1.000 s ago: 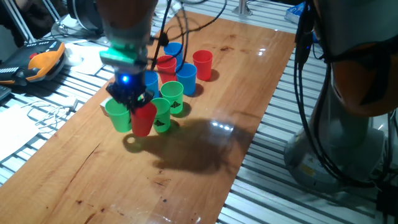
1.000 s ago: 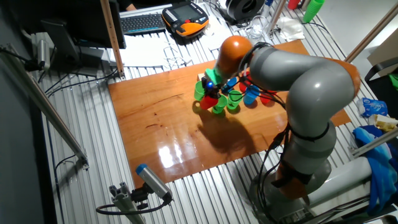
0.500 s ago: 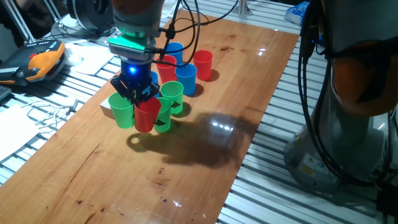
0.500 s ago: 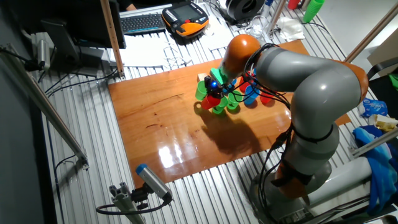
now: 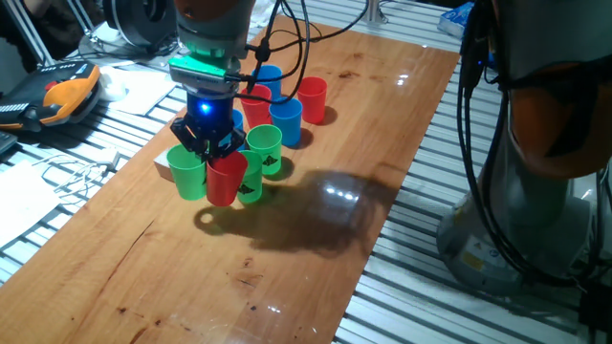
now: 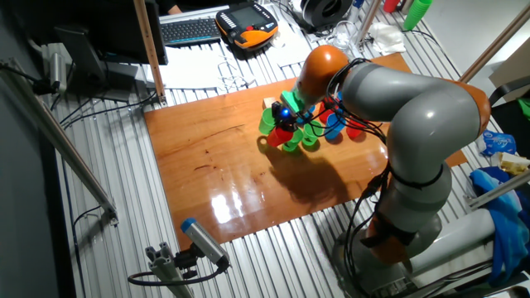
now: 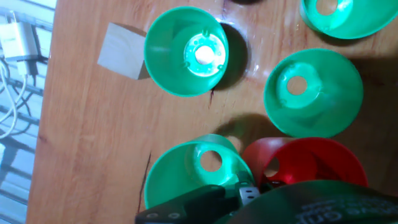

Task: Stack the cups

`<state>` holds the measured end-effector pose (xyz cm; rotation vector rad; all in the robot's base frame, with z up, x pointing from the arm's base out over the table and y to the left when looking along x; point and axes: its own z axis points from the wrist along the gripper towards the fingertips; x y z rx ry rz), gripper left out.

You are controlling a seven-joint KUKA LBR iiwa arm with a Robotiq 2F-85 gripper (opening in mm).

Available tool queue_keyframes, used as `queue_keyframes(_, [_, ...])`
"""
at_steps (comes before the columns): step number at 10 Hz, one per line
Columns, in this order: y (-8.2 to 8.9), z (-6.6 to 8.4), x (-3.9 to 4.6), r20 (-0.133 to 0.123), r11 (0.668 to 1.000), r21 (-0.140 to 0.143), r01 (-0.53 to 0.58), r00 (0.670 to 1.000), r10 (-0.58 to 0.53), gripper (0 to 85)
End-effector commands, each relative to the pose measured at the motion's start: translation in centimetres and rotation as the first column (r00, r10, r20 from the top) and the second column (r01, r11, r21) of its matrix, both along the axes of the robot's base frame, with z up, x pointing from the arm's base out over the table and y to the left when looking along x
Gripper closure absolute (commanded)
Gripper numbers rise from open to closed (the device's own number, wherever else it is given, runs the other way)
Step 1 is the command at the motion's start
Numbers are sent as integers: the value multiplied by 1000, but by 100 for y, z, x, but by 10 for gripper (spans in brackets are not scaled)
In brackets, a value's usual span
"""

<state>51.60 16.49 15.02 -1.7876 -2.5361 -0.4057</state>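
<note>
Two-finger gripper (image 5: 208, 153) pinching a red tapered plastic cup (image 5: 224, 180) by its rim.
The cup stands upright, mouth up, long axis vertical, beside a green plastic cup (image 5: 187, 172).

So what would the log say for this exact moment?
task: stack cups | gripper: over red cup and green cup, grip unclear | wooden cube: beside another green cup
</note>
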Motion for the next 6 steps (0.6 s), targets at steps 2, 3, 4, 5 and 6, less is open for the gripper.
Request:
queue_keyframes(2, [116,-170,5,22,993,-118,12,1000,-10,850])
queue_keyframes(3, [190,-305,7,21,983,-184,14,1000,-10,850])
queue_keyframes(4, [247,-399,7,9,974,-226,13,1000,-11,850])
queue_keyframes(5, [272,-446,24,-12,970,-243,8,1000,-11,850])
queue_keyframes(6, [266,-462,44,-35,971,-240,-7,999,-1,850])
